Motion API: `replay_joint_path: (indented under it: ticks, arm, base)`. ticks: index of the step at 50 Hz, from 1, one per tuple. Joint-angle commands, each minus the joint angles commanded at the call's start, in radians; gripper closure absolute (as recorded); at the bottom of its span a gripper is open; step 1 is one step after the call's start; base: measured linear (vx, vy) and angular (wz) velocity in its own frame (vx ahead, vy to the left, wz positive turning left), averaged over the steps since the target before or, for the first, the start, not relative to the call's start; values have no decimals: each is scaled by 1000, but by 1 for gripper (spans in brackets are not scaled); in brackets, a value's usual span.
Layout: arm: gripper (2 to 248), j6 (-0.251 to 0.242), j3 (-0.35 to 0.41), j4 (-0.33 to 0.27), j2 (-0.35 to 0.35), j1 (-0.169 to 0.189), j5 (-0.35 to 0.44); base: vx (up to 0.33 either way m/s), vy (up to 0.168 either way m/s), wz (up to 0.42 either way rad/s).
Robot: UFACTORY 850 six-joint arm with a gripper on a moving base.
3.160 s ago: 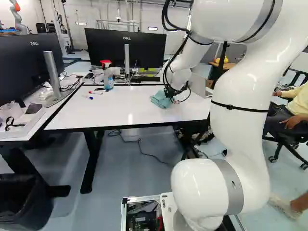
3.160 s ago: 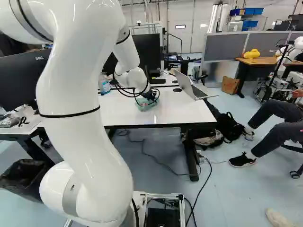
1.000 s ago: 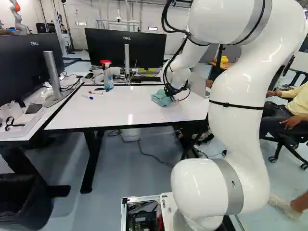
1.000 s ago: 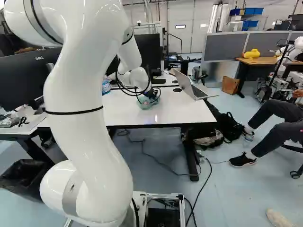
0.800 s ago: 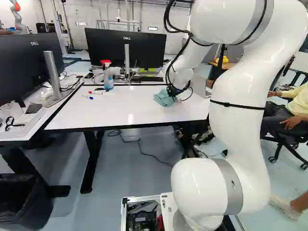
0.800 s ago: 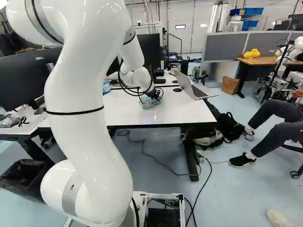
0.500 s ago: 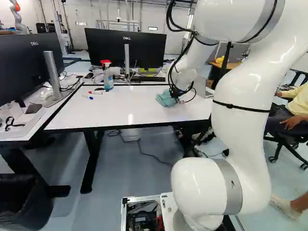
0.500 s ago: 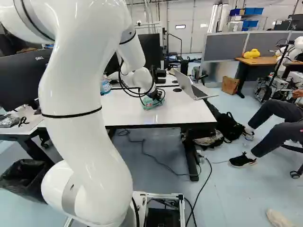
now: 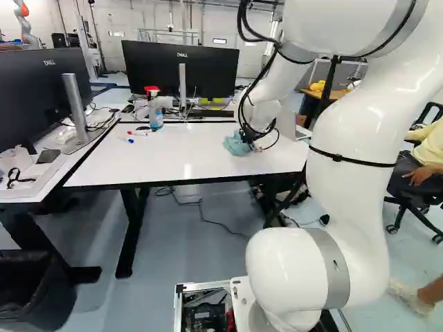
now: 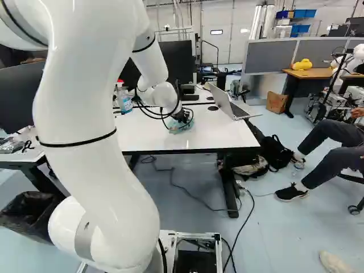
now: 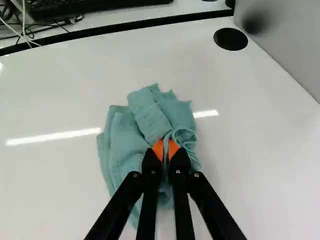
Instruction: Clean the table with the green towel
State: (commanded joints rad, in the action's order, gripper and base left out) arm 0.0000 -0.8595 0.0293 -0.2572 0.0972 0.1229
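My gripper (image 9: 249, 135) is low over the right part of the white table (image 9: 152, 162) in the left base view, with the green towel (image 9: 235, 145) bunched under it. In the wrist view the gripper (image 11: 165, 149) is shut on a raised fold of the towel (image 11: 150, 115), orange pads pinching it from both sides. The rest of the cloth lies crumpled on the tabletop around and ahead of the fingers. The fingers cover part of it.
A spray bottle (image 9: 154, 109) and markers (image 9: 137, 133) are on the table's far left part. An open laptop (image 10: 230, 105) stands right of the gripper in the right base view. Monitors (image 9: 181, 69) and a keyboard (image 11: 95, 6) are beyond the table's back edge.
Over the last second the gripper and held towel have shifted slightly left in the left base view. The upper arm has swung outward too. The base has not moved.
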Motion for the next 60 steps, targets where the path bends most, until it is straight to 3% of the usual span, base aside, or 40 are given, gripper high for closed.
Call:
replay_joint_path:
  ticks: [12, 24, 41, 60]
  arm:
    - [217, 0, -50, 0, -42, -9, 0]
    - [217, 0, -53, 0, -43, -9, 0]
    - [217, 0, -43, 0, -4, -14, 0]
    - [217, 0, -33, 0, 48, -66, -42]
  base:
    - [0, 0, 0]
    - [0, 0, 0]
    - [0, 0, 0]
    - [0, 0, 0]
